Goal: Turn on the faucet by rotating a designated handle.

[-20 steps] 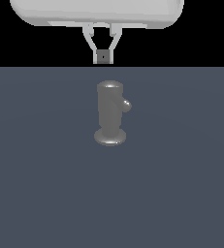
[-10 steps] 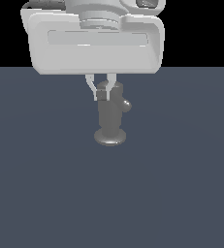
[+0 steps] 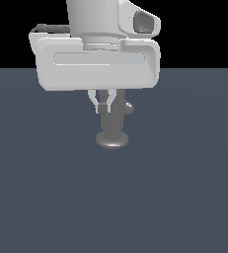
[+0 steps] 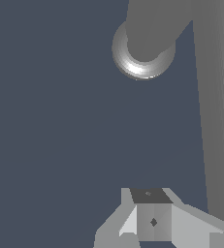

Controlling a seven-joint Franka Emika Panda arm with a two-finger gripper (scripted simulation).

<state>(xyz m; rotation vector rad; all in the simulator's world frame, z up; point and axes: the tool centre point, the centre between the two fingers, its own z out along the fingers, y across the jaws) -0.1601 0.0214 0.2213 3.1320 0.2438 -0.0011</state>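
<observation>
**Jaws pressed together beside the faucet top**

Jaws of the gripper point(image 3: 103, 105) look closed, the two pale fingers point(image 3: 93, 101) meeting at a small dark pad with nothing between them; the wrist view shows the same, fingertips together and bare. In the exterior view the gripper hangs in front of the upper part of the faucet point(image 3: 111, 126), slightly toward that view's left of the body; whether it touches the metal cannot be told.

Behind it the faucet stands upright, long axis vertical, flared base resting on the dark grey floor point(image 3: 184, 188), about mid-scene. Its handle point(image 3: 128, 106) sticks out near the top toward the exterior view's right, seen nearly end-on as a rounded tip, so its long axis lies roughly level. In the wrist view the base point(image 4: 143, 54) appears as a bright ring.
</observation>
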